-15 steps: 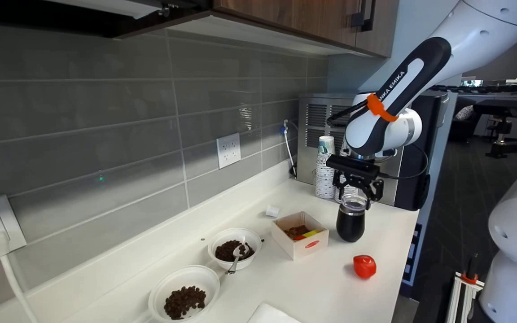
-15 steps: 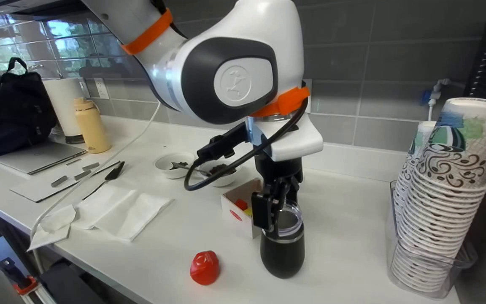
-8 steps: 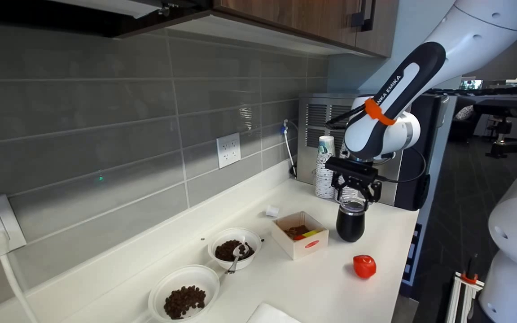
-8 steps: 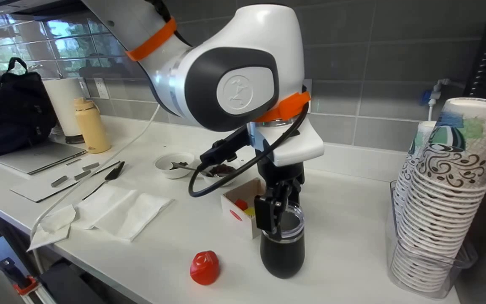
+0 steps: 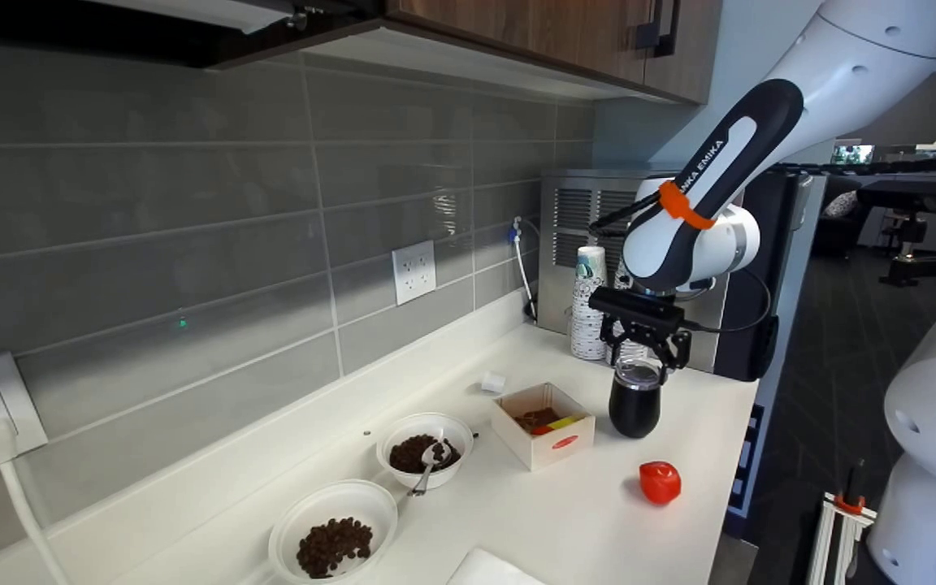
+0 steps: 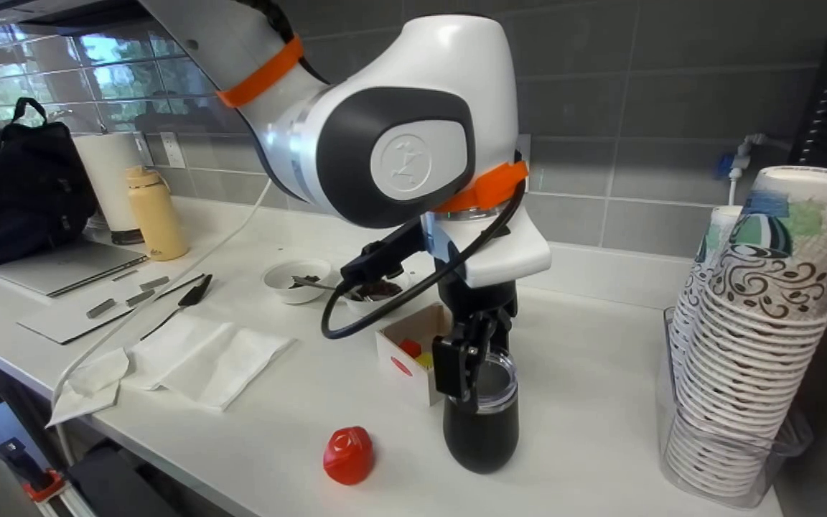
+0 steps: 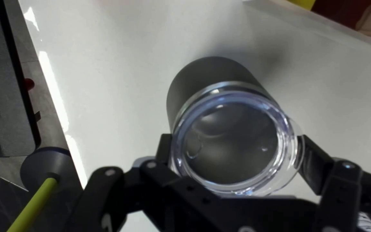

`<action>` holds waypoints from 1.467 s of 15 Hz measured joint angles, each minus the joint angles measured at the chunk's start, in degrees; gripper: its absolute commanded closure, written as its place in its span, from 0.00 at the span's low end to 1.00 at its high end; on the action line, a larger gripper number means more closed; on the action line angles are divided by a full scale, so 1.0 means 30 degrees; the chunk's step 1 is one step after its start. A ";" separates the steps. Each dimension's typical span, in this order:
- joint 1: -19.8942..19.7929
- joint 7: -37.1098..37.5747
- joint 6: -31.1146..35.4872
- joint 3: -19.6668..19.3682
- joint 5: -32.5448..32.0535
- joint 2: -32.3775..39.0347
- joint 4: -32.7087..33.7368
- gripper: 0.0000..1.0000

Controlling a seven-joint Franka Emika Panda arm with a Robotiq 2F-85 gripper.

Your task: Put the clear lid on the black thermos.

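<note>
The black thermos (image 6: pixel 482 439) stands upright on the counter in both exterior views (image 5: pixel 634 409). In the wrist view the thermos (image 7: pixel 201 74) shows below and behind the lid. The clear lid (image 7: pixel 230 145) is a round transparent piece at the thermos mouth. It also shows in both exterior views (image 5: pixel 639 372) (image 6: pixel 502 388), and looks level or slightly tilted against the silver rim. Whether it is fully seated I cannot tell. My gripper (image 7: pixel 236 154) has one finger on each side of the lid, closed on it. It points down over the thermos in the exterior views (image 5: pixel 640 367) (image 6: pixel 487 375).
A red object (image 5: pixel 660 483) lies in front of the thermos. An open box (image 5: pixel 545 448) with coloured items stands close beside it. Stacked paper cups (image 6: pixel 736 380) stand in a clear holder. Two white bowls (image 5: pixel 334 532) (image 5: pixel 425 447) and paper napkins (image 6: pixel 205 359) are further along.
My gripper has moved down a little with the lid, closing the gap to the thermos rim. Most of this came in the first half second. The thermos has not moved.
</note>
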 measured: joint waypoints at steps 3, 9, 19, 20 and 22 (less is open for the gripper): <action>0.0000 -0.0001 0.0000 -0.0004 0.0049 0.0002 0.0006 0.00; 0.0000 -0.0001 0.0001 -0.0017 0.0225 0.0001 0.0058 0.00; -0.0001 -0.0016 -0.0306 -0.0099 0.0378 -0.0631 0.0131 0.00; 0.0000 -0.0016 -0.0440 -0.0094 0.0378 -0.0846 0.0129 0.00; 0.0000 -0.0024 -0.0797 -0.0076 0.0378 -0.1286 0.0124 0.00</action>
